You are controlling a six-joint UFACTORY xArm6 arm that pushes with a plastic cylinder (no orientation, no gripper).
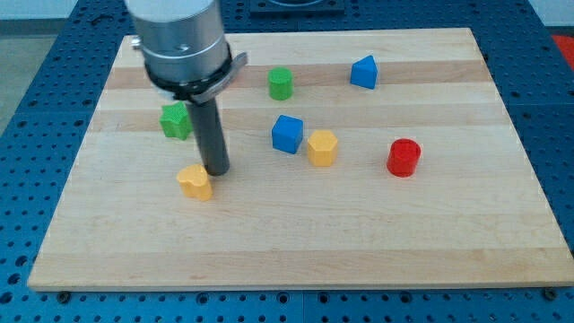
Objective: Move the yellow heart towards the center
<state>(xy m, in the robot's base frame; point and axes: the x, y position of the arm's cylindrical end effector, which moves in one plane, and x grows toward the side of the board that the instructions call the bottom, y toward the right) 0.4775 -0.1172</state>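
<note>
The yellow heart (195, 182) lies on the wooden board (296, 242) at the view's left of the middle. My tip (216, 170) stands just to the upper right of the heart, almost touching it. The rod rises from there to the arm's grey body at the view's top left.
A green block (176, 119) lies behind the rod at the left. A green cylinder (281, 83) and a blue block (363, 72) lie near the top. A blue cube (287, 134), a yellow block (322, 147) and a red cylinder (404, 157) lie across the middle.
</note>
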